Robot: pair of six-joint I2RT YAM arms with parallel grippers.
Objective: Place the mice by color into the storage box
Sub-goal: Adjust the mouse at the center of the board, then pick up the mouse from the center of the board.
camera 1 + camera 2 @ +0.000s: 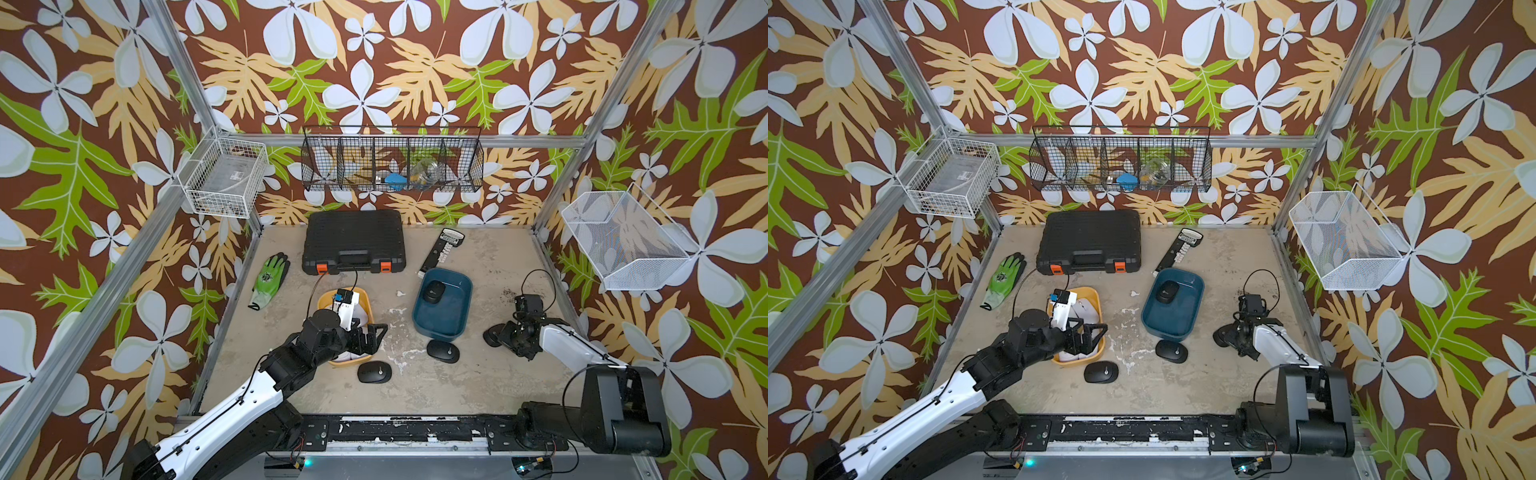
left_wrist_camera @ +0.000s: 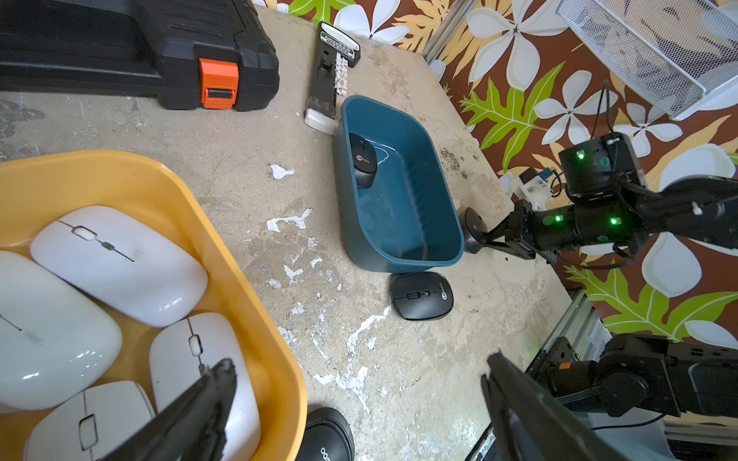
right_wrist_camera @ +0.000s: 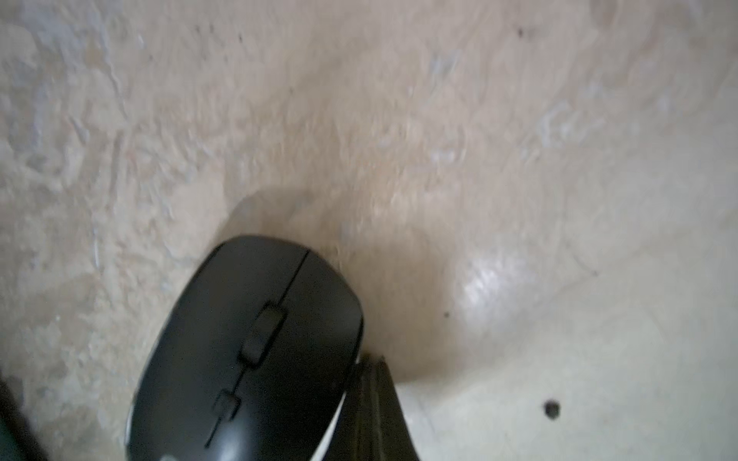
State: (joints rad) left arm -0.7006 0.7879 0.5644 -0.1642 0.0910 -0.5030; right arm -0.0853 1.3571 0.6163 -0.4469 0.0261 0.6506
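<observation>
**Bench [image 1: 415,390], from above; twelve o'clock is the back wall.** The surface is rough and mottled like concrete, with white chipped patches.

There are eight mice, two bins and two tools.

- **White mice [image 2: 120,263]:** four glossy, slim ovals. All are packed side by side in the yellow bin [image 2: 223,243], a smooth plastic tub with rounded corners at nine o'clock.
- **Black mice [image 1: 443,351]:** four, matte and shorter, each with a small pale logo.
  - The binned mouse [image 1: 434,291] lies at the eleven o'clock end of the blue bin [image 1: 442,326], a similar tub at two o'clock.
  - One lies on the bench just beside that bin's six o'clock wall.
  - The near mouse [image 1: 374,372] lies at five o'clock of the yellow bin.
  - The last mouse [image 3: 247,351] is at three o'clock, top up.
- **Right tool [image 2: 485,239]:** shut and empty, beside the last mouse.
- **Left tool [image 2: 359,363]:** jaws spread to full width and empty, hanging over the yellow bin's three o'clock rim.
</observation>
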